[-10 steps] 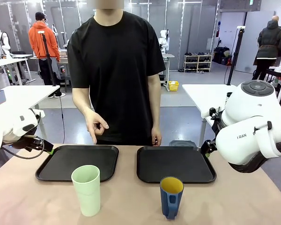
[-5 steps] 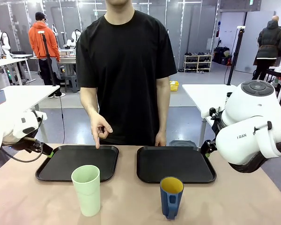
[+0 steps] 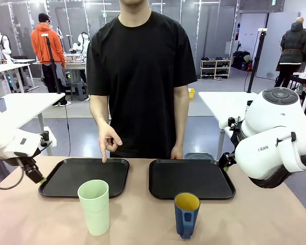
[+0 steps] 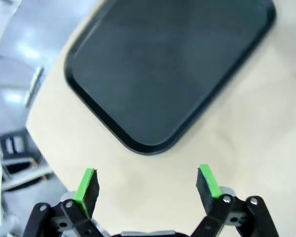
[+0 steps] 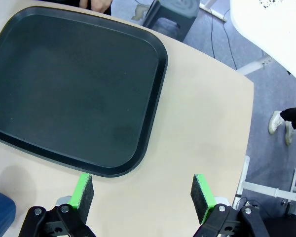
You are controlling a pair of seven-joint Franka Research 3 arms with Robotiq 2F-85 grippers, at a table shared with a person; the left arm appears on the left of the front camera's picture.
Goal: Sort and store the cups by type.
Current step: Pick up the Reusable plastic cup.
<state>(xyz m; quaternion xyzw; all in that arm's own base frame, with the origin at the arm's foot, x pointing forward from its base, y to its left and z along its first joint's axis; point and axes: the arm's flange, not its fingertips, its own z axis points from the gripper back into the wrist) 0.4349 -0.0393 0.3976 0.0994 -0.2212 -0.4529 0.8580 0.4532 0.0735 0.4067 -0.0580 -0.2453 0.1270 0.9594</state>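
Observation:
A tall mint-green tumbler (image 3: 93,206) stands upright at the table's front, just before the left black tray (image 3: 66,189). A shorter dark blue mug (image 3: 186,214) with a yellow inside stands before the right black tray (image 3: 214,190); one corner of the mug (image 5: 0,217) shows in the right wrist view. My left gripper (image 4: 147,182) hangs open over bare table beside the left tray (image 4: 167,74), at that tray's left end (image 3: 34,174). Open too, my right gripper (image 5: 142,193) hovers off the right tray's (image 5: 74,89) corner. Both are apart from the cups.
A person stands at the far side, one hand (image 3: 108,140) pointing a finger down at the left tray's far rim, the other hand (image 3: 177,152) near the right tray. Both trays hold nothing. White tables stand behind on either side.
My left gripper has dropped and turned downward at the left tray's end. The person has shifted right and lowered the pointing finger to the left tray's far rim. The right arm has not moved.

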